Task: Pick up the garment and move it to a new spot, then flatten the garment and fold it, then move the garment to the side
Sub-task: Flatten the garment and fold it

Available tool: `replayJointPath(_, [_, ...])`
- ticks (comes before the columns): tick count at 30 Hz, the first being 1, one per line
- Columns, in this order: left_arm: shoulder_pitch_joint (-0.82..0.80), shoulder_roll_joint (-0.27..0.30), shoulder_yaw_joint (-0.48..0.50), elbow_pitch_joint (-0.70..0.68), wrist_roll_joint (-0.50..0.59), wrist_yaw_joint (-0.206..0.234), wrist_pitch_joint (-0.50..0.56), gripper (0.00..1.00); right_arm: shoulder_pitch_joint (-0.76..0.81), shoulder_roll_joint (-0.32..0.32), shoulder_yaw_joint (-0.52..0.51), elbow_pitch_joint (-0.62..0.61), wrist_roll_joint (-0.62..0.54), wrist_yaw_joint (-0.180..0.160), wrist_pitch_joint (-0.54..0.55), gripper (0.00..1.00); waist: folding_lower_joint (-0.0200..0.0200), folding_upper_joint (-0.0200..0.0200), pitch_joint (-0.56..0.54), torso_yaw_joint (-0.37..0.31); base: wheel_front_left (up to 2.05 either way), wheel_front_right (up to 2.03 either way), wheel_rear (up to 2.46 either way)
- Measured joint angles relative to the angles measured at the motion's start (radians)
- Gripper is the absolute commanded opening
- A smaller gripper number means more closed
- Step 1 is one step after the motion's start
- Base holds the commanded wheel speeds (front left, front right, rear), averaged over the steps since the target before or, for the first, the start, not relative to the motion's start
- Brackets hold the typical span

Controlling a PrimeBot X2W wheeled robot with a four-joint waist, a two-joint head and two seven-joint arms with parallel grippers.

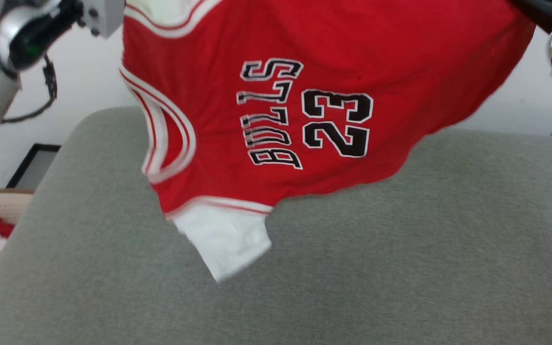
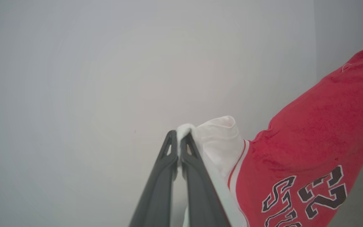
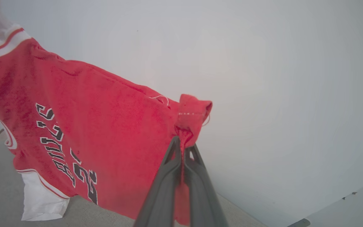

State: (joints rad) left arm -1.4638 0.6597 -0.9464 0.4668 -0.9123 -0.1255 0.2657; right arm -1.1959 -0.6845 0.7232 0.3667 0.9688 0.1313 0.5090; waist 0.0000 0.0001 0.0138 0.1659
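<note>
**A:** Where is the shirt right now?

**B:** The bright red jersey shirt [image 1: 333, 62], with short white sleeves and a black "BULLS 23" print, hangs in the air. It is stretched between the two arms across the top of the head view, from 11 o'clock to 2 o'clock. It is turned sideways, and its free white sleeve [image 1: 223, 244] dangles toward 7 o'clock over the flat grey fabric-covered surface [image 1: 424, 268] (I cannot tell whether the sleeve brushes it).

**A:** And the grips?

**B:** The left gripper [image 2: 179, 134] has its fingers pressed together, pinching the tip of the other white sleeve. The right gripper [image 3: 183, 143] is clamped the same way on a red corner of the hem.

**A:** Which step is this?

**B:** I'd say the carry to the new spot, just before laying the shirt out to flatten it. For the next move, both arms should lower together with the cloth kept taut. The dangling sleeve should land first, without tucking under the body, and neither gripper should let go until the shirt lies on the grey surface.
</note>
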Motion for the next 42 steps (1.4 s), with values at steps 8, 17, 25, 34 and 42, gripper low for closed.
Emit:
replayJointPath(8, [-0.142, -0.027, -0.032, 0.076, -0.063, -0.003, 0.033, 0.0, -0.067, 0.004, -0.028, 0.018, 0.029, 0.0, -0.02, 0.0, 0.0, 0.0, 0.026, -0.051, 0.0, 0.0, 0.0])
replayJointPath(17, [-0.293, -0.076, -0.066, 0.238, -0.032, -0.003, -0.013, 0.0, -0.263, 0.133, -0.047, 0.237, -0.124, 0.0, -0.107, 0.0, 0.0, 0.0, 0.188, -0.079, 0.0, 0.0, 0.0])
replayJointPath(25, [-0.554, -0.214, -0.047, 0.441, 0.13, 0.073, -0.354, 0.0, -0.527, 0.284, -0.184, 0.608, -0.507, 0.0, -0.632, 0.0, 0.0, 0.0, 0.38, -0.099, 0.0, 0.0, 0.0])
replayJointPath(34, [-0.673, -0.241, 0.028, 0.432, 0.159, 0.016, -0.527, 0.0, -0.63, 0.335, -0.267, 0.716, -0.711, 0.0, -0.769, 0.0, 0.0, 0.0, 0.598, -0.097, 0.0, 0.0, 0.0])
replayJointPath(42, [-0.314, -0.211, 0.016, 0.357, 0.148, -0.002, -0.529, 0.0, -0.408, 0.346, -0.177, 0.782, -0.656, 0.0, -0.745, 0.0, 0.0, 0.0, 0.714, -0.062, 0.0, 0.0, 0.0])
